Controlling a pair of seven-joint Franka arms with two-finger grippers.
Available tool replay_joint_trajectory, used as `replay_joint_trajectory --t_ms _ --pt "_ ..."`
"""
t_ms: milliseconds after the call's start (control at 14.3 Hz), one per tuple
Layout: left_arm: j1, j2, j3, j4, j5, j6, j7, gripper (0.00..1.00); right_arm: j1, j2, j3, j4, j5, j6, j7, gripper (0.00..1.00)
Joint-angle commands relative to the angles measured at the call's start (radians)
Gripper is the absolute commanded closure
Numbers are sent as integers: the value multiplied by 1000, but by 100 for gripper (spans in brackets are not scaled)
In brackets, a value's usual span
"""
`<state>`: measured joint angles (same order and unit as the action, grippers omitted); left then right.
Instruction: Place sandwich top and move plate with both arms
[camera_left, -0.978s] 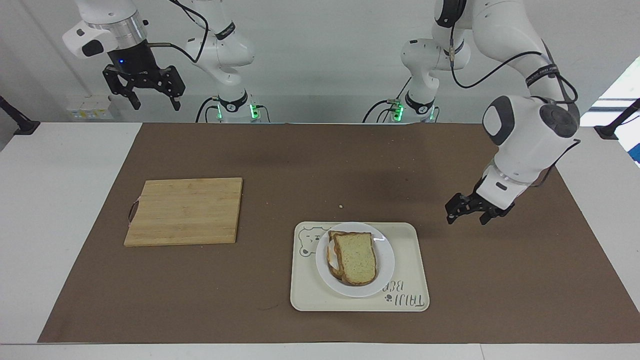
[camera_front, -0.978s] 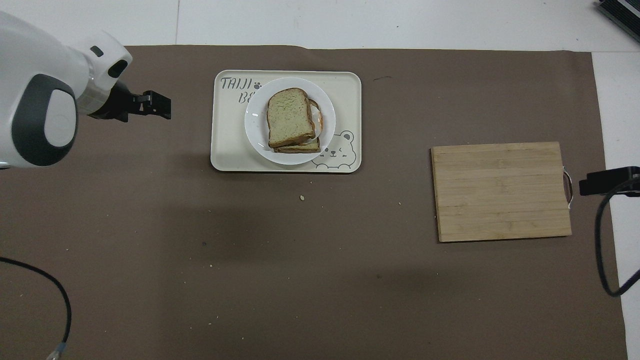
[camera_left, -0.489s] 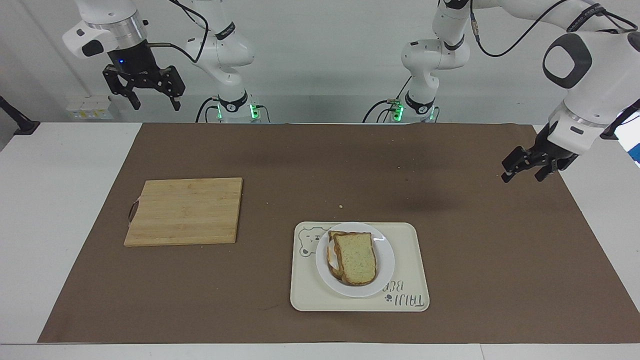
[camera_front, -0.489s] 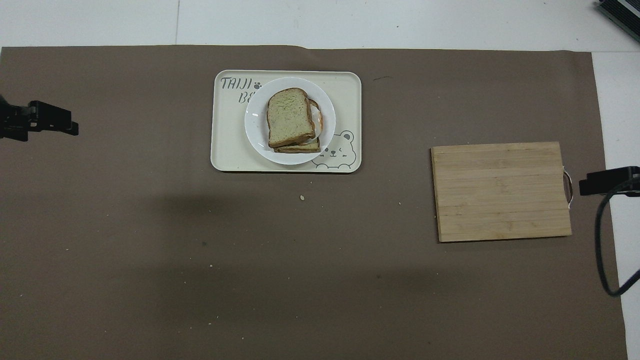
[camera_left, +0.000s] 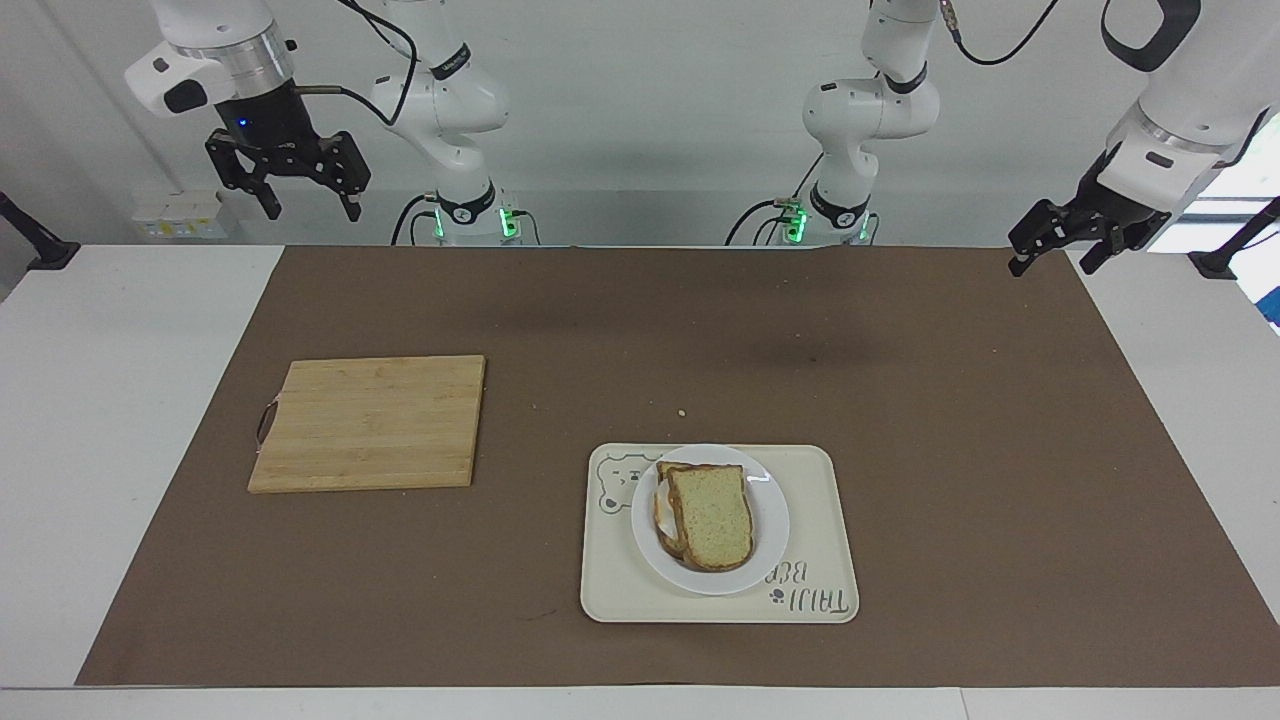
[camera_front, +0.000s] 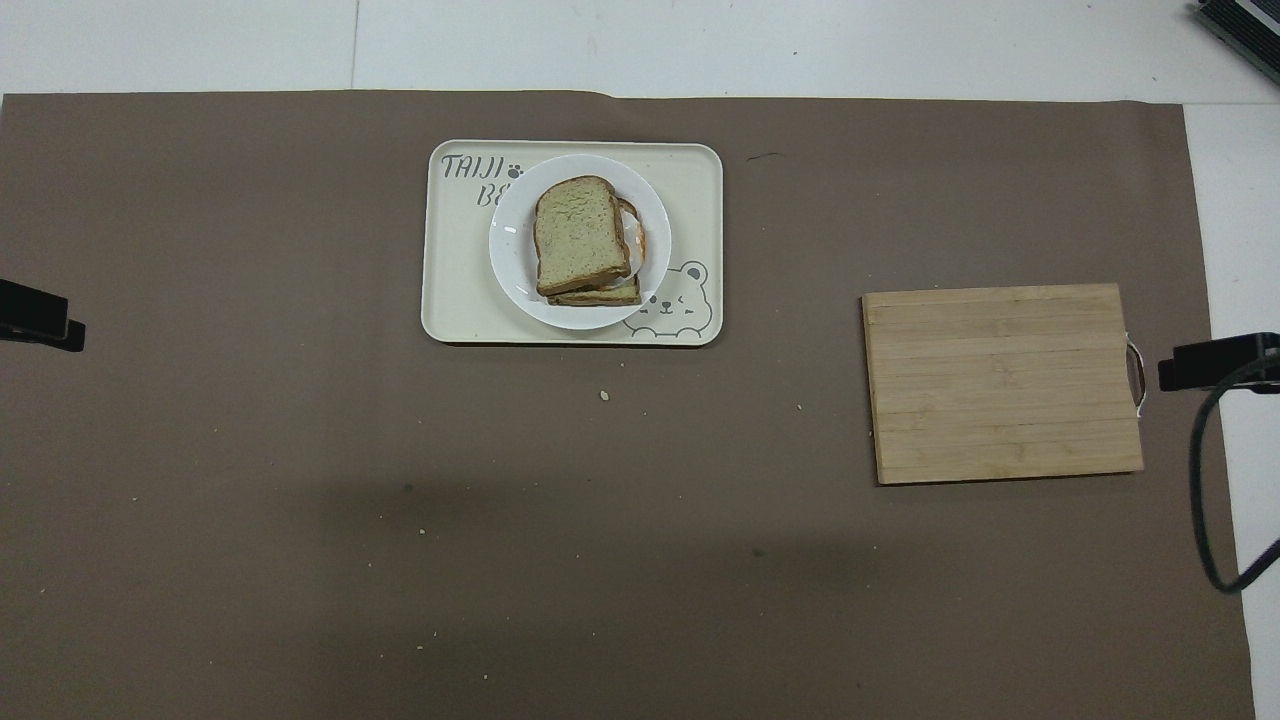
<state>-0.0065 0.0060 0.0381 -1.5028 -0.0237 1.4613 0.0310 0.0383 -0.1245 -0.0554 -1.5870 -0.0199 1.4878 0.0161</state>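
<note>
The sandwich top, a tan slice with brown crust, lies on a lower slice on the white plate. It also shows in the overhead view on the plate. My left gripper is open and empty, raised over the mat's edge at the left arm's end of the table, well away from the plate. Only its tip shows in the overhead view. My right gripper is open and empty, and waits high above the table's edge at the right arm's end.
The plate stands on a cream tray with a bear drawing. A wooden cutting board lies toward the right arm's end of the brown mat. A few crumbs lie on the mat.
My left gripper has risen and drawn back from beside the tray to the mat's edge at the left arm's end. The sandwich, plate and right arm have not moved.
</note>
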Motion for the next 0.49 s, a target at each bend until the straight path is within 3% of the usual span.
replay_joint_trajectory --t_ms 0,419 --pt "-10 -18 -9 10 28 -18 9 0 0 -18 3 -19 3 6 8 0" --pt "-7 -27 -9 1 21 -16 12 0 0 -18 3 -19 3 6 8 0"
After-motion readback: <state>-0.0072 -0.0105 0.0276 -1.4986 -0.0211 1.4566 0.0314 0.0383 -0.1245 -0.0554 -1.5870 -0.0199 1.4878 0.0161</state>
